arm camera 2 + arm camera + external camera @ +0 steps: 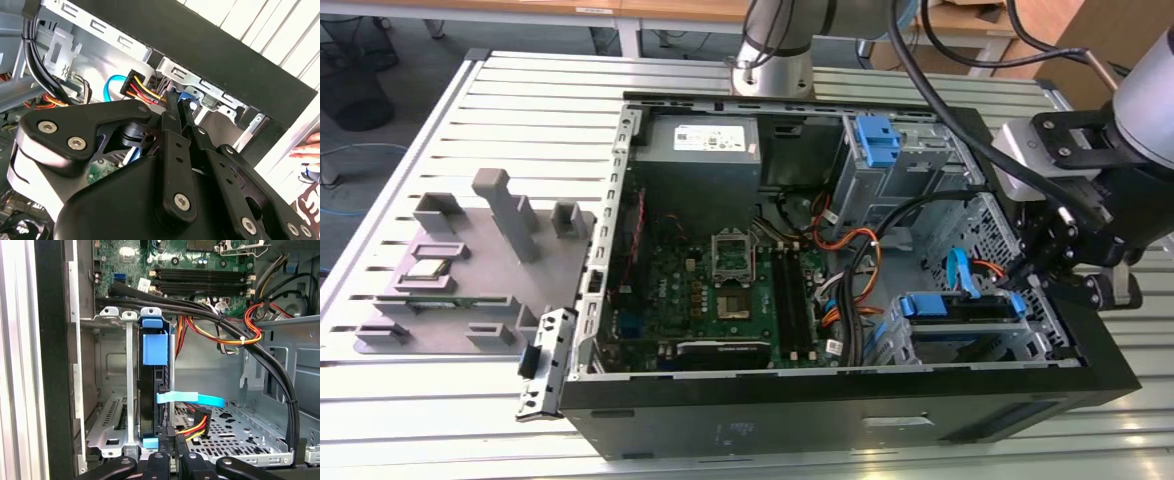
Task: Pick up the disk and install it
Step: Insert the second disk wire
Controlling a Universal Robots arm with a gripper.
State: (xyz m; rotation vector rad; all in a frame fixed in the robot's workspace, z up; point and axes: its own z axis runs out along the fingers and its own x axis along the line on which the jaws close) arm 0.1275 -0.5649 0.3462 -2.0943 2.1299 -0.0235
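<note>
The disk (151,390) stands on edge in the metal drive cage (131,390) at the case's corner, with a blue rail tab (154,347) on top. A light-blue data cable (192,399) and a red-yellow-black power plug (192,427) run up to its side. In the exterior view the disk (961,306) lies in the cage at the case's near right corner. My gripper (172,452) hovers just before the disk's end, fingers closed on something thin. In the second wrist view the gripper (179,107) points at the blue rail (189,95). In the exterior view the gripper (1038,275) sits over the cage's right side.
The open computer case (854,410) lies on a slatted table. Inside are a grey power-supply box (700,140), a motherboard (734,280), a lighter-blue bracket (874,135) and a black cable bundle (210,315). A grey fixture plate (467,265) lies at the exterior view's left. A person's hand (307,147) is beside the case.
</note>
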